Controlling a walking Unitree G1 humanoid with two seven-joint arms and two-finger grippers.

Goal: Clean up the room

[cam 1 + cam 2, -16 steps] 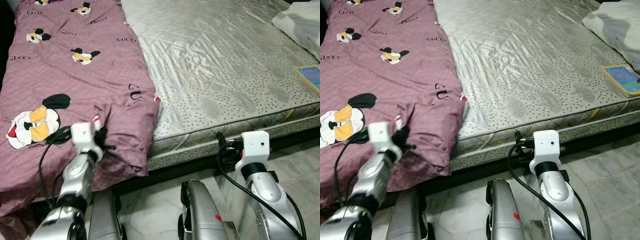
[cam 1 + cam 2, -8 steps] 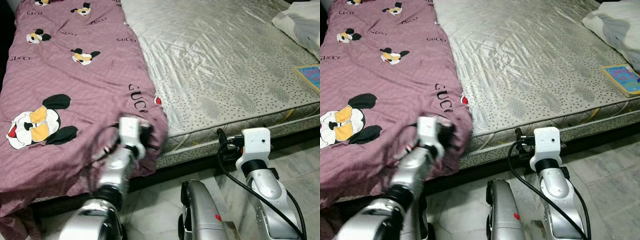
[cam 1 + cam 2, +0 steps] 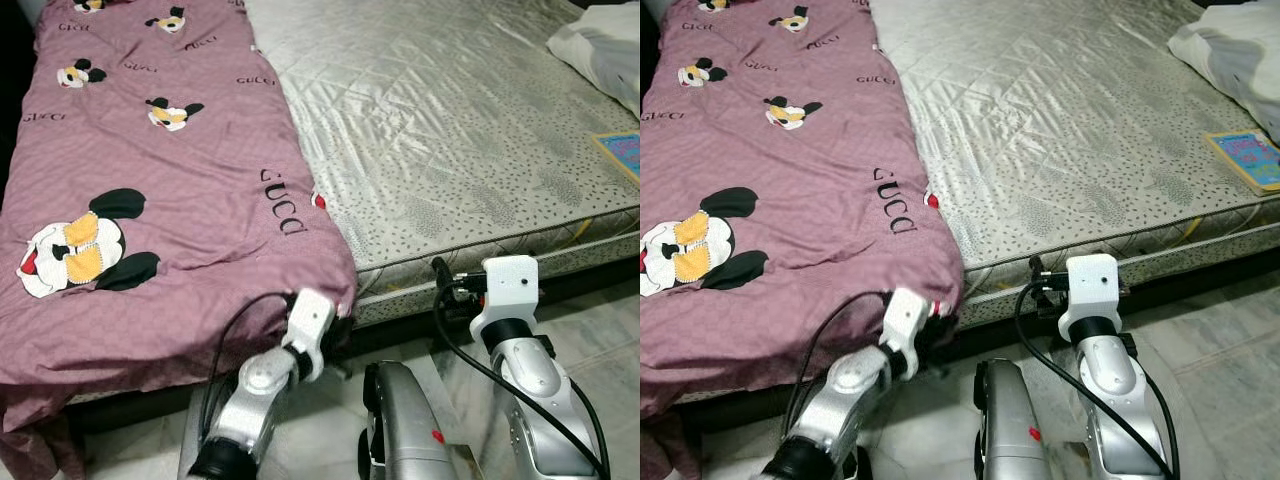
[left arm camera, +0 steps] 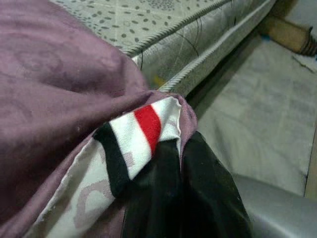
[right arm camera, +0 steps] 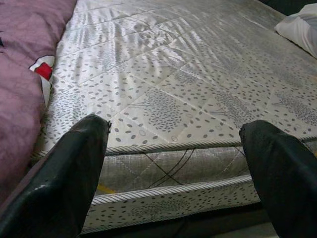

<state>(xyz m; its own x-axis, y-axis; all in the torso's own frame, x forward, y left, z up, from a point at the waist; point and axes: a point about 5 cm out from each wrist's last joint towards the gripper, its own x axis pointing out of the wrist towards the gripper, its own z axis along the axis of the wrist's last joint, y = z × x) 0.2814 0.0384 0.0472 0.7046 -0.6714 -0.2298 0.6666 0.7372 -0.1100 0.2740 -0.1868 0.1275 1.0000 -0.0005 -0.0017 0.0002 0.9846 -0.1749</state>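
A bare quilted mattress [image 3: 450, 130] takes up most of the head views, with a pale tiled floor [image 3: 600, 310] in front of it. A purple blanket [image 3: 150, 200] printed with cartoon mice covers the mattress's left part and hangs over its front edge. The left gripper [image 3: 338, 325] sits at the blanket's lower right corner, at the mattress edge; the right gripper [image 3: 447, 285] hovers just before the mattress's front side, touching nothing. A white pillow [image 3: 600, 50] and a colourful book [image 3: 622, 152] lie on the mattress at the far right. In the left wrist view, the left gripper's black fingers [image 4: 198, 198] are pinched together on the blanket's striped corner [image 4: 143, 134]. In the right wrist view, the right gripper's fingers [image 5: 64, 178] are spread wide and empty, facing the mattress edge, with the blanket just beside one finger.
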